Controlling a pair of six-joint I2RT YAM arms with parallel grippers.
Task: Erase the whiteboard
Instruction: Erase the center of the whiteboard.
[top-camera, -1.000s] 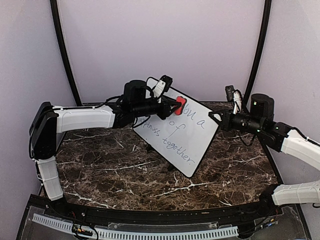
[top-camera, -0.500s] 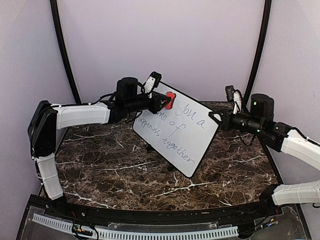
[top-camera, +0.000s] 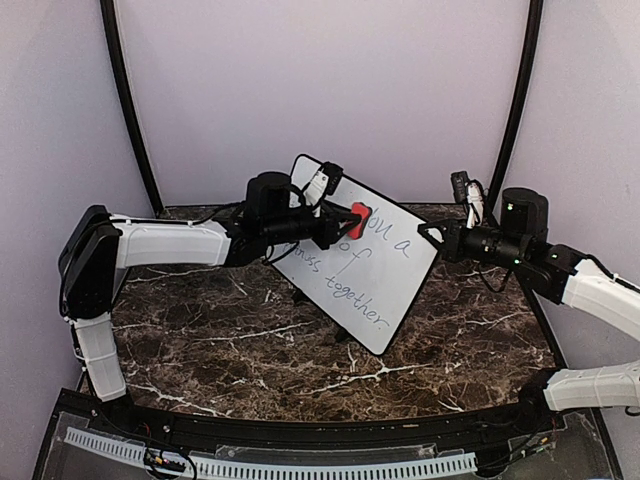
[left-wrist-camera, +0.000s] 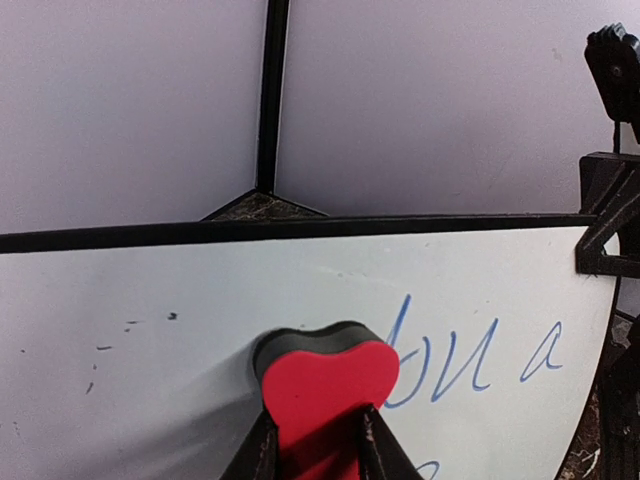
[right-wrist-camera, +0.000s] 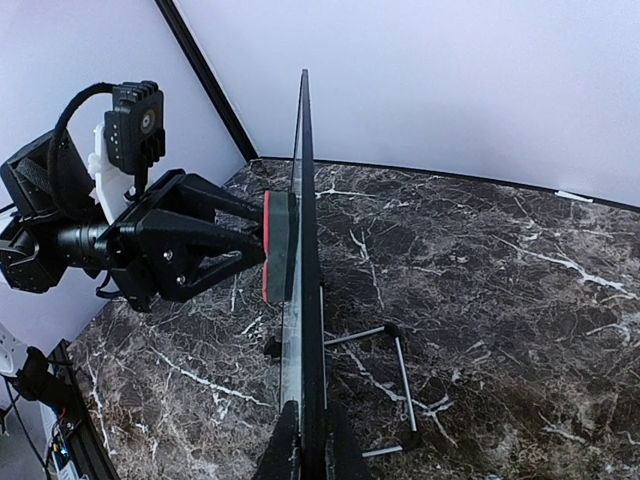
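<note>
Two sets of jaws meet at the whiteboard (top-camera: 398, 272), which stands on edge, tilted, above the marble bench (top-camera: 200, 330). The right jaws are pinched tight on its right-hand edge. The left jaws are closed on a red eraser (left-wrist-camera: 325, 385) pressed flat to its face, just left of blue writing (left-wrist-camera: 470, 360). A wire stand (right-wrist-camera: 404, 385) lies on the bench beneath.

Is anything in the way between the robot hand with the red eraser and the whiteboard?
No, nothing visible. The left hand presses its red foam eraser flat against the glossy white rectangular whiteboard, right beside the blue handwritten words. The right hand only grips the board's side edge, away from the writing.
</note>
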